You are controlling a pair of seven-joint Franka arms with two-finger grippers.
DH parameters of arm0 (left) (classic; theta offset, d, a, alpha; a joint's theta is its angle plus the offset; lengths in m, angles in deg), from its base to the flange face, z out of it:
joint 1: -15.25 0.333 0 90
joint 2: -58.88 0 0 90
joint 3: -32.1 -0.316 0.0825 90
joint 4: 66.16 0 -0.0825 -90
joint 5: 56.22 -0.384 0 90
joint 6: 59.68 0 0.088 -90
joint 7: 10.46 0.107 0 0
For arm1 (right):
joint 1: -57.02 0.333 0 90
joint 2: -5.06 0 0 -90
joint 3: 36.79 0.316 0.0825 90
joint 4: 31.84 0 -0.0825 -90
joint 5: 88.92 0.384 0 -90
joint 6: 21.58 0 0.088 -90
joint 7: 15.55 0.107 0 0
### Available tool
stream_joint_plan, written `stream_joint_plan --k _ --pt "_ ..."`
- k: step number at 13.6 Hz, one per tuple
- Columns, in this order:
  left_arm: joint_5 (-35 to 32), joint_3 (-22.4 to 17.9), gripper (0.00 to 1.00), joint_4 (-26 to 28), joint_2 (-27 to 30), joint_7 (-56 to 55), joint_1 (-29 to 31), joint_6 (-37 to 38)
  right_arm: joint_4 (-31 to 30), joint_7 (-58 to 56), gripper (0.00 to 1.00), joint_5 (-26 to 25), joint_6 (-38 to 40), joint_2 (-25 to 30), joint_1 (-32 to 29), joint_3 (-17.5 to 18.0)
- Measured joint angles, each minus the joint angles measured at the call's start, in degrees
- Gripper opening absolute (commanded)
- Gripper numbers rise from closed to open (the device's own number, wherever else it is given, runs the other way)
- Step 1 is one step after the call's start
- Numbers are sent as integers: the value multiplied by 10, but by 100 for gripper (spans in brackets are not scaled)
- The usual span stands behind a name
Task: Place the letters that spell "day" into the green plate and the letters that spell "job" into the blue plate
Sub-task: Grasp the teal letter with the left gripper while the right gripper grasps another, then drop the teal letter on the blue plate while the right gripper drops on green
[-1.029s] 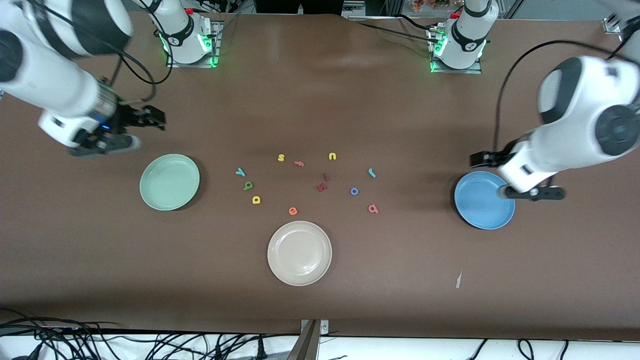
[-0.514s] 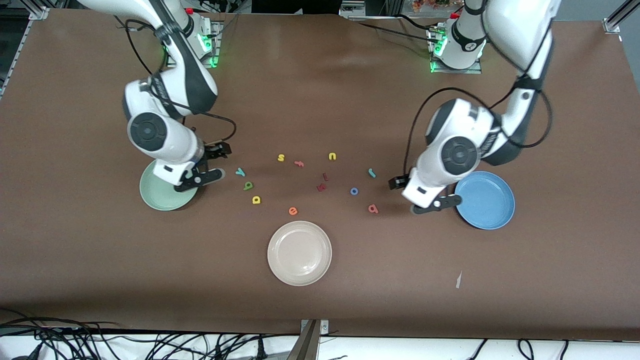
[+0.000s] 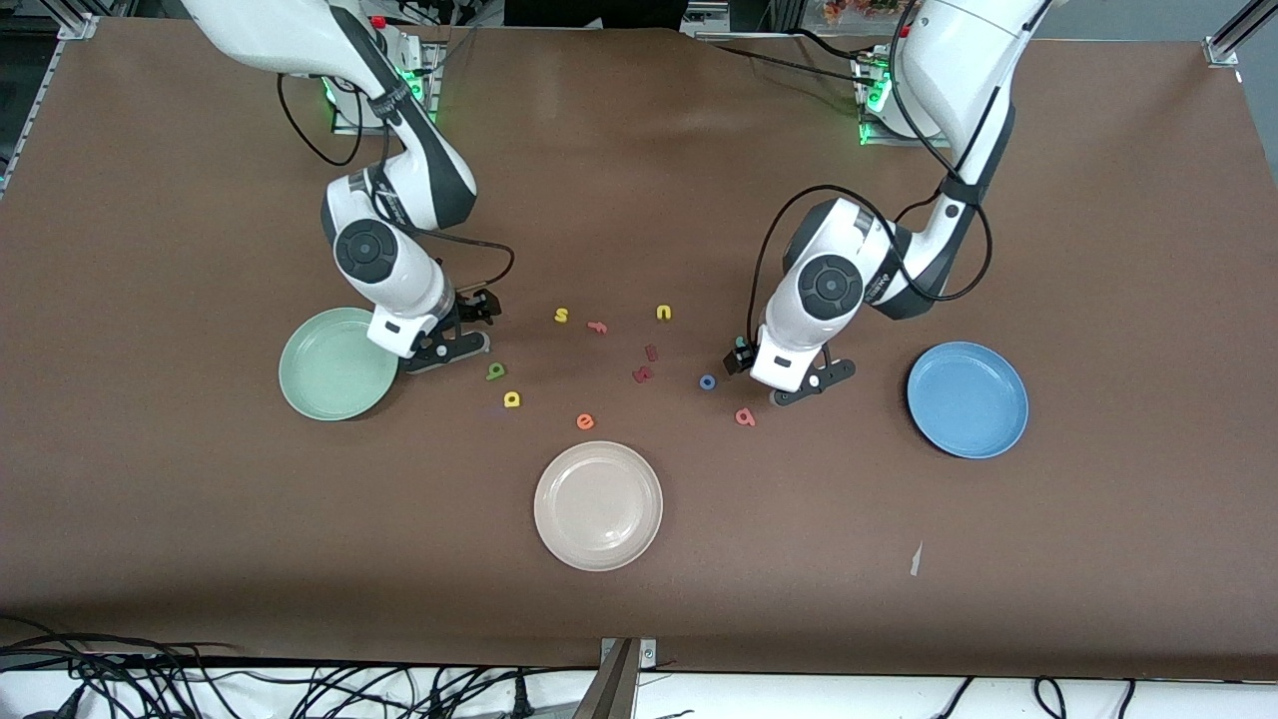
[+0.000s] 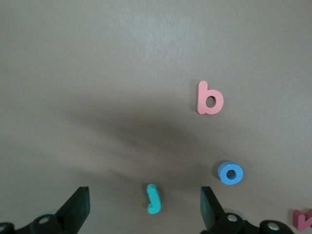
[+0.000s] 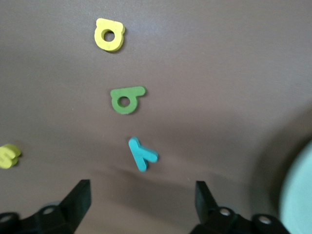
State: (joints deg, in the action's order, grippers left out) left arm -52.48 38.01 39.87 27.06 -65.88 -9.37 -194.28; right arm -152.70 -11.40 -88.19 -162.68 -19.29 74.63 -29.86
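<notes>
The left gripper hangs over the teal j at right of centre in the front view, jaws apart, with the blue o and pink b beside it. The right gripper, jaws apart, hangs over the teal y near the green plate; the green d and yellow a lie close. The blue plate sits at far right.

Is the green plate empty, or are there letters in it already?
Empty. The green plate shows only its bare inside; the d, a and y all lie on the table.
</notes>
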Motion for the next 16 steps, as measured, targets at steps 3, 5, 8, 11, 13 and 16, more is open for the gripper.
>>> stream_joint_plan --k 3,5,8,11,13,16 --pt "0 0 90 28 -5 -66 -22 -58 1 0 55 -22 -22 -23 6 0" --pt "0 0 81 34 -14 -84 -29 -68 2 0 54 -34 -27 -27 7 0" --pt "0 0 71 35 -26 -94 -33 -70 2 0 49 -37 -39 -34 7 0" --pt "0 0 53 35 -32 -95 -33 -70 3 0 30 -44 -56 -42 7 0" --pt "0 0 35 34 -34 -96 -33 -73 4 0 14 -46 -57 -42 7 -1" --pt "0 0 14 30 -33 -96 -34 -73 6 -1 0 -48 -58 -42 7 -2"
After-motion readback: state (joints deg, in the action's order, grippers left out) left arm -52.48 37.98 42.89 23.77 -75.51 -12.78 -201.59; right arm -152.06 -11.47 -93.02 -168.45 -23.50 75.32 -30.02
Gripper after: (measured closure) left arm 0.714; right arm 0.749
